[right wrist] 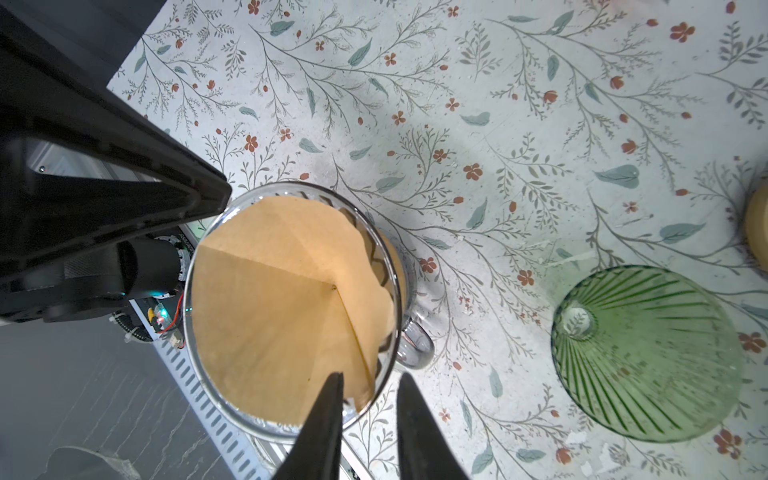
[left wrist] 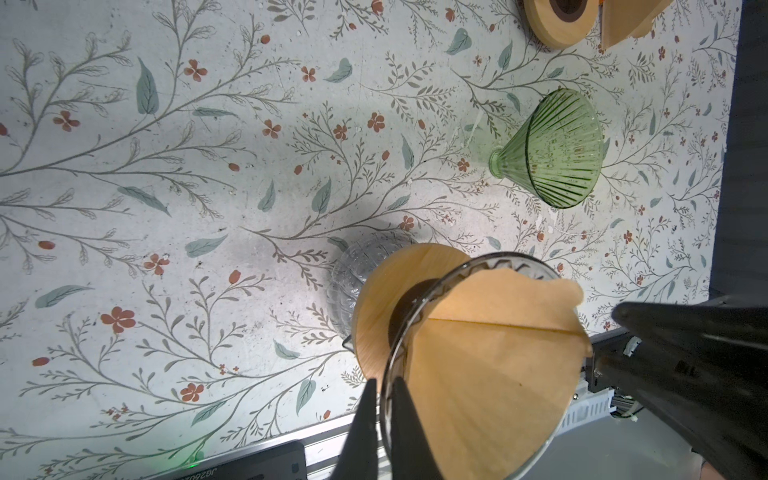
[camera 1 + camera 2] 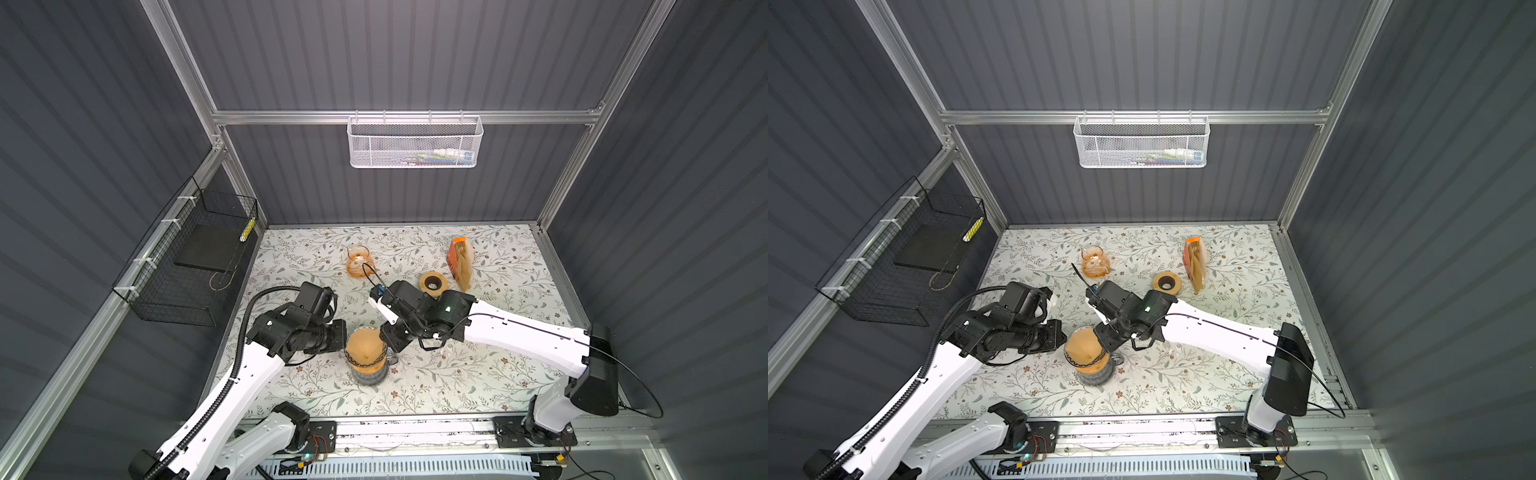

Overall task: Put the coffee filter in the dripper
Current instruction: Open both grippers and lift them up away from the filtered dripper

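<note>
The brown paper coffee filter [image 1: 270, 311] lies opened inside the clear glass dripper [image 1: 286, 185], which stands on a wooden collar [image 2: 374, 299] over a glass server near the table's front middle. Both top views show the filter [image 3: 365, 351] [image 3: 1084, 349] between my two grippers. My left gripper [image 2: 384, 380] is shut on the dripper's glass rim [image 2: 511, 255]. My right gripper [image 1: 372, 376] is open and straddles the opposite rim, one finger over the filter's edge and one outside the glass. The filter [image 2: 490, 374] pokes slightly above the rim on one side.
A green ribbed glass dripper [image 1: 648, 353] [image 2: 552, 149] stands on its narrow end close to the right of the clear one. Toward the back stand an orange glass carafe [image 3: 359, 259], a wooden ring [image 3: 433, 284] and a pack of filters [image 3: 461, 262]. A black wire basket [image 3: 187, 266] hangs at the left.
</note>
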### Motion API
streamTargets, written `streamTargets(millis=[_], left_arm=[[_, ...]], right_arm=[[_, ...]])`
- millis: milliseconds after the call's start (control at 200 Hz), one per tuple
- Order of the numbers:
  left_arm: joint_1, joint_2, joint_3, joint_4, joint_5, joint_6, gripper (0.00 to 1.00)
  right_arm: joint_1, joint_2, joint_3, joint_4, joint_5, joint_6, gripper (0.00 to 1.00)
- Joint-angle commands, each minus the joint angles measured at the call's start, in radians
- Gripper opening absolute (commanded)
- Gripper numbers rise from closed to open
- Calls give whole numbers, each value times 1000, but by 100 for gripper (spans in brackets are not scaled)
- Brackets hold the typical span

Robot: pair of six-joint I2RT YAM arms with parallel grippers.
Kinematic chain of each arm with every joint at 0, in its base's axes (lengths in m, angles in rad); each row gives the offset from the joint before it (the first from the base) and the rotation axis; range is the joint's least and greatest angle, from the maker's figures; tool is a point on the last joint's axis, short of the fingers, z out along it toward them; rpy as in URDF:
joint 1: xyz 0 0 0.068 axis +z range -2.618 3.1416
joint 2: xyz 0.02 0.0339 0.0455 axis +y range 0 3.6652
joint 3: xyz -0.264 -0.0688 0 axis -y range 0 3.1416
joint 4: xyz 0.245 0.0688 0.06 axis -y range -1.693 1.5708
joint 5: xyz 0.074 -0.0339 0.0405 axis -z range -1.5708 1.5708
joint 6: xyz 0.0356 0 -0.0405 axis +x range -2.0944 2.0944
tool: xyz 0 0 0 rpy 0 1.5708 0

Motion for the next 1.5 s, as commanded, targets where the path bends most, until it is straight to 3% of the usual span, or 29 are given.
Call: streamTargets(millis=[0, 205, 500, 680, 931, 1231, 1496], left_arm=[[-3, -11, 42, -8, -38, -4, 10], [-3, -7, 113, 39, -183, -40, 13], [-3, 127, 149, 294, -174, -22, 15], [-1, 265, 258, 352, -148, 15, 15], [4, 311, 187, 542, -124, -40, 17], [43, 319, 123, 640, 1, -96, 18], [150, 312, 52, 730, 167, -159, 18]], right_arm=[[5, -30, 28, -12, 17, 3, 26], [0, -33, 32, 19, 15, 3, 24], [-61, -41, 58, 52, -28, 27, 23], [-131, -100, 6, 113, -23, 9, 25], [-267, -119, -70, 193, -74, -85, 26], [-363, -100, -132, 301, -106, -215, 31], [-426, 27, -95, 409, -171, -243, 36]])
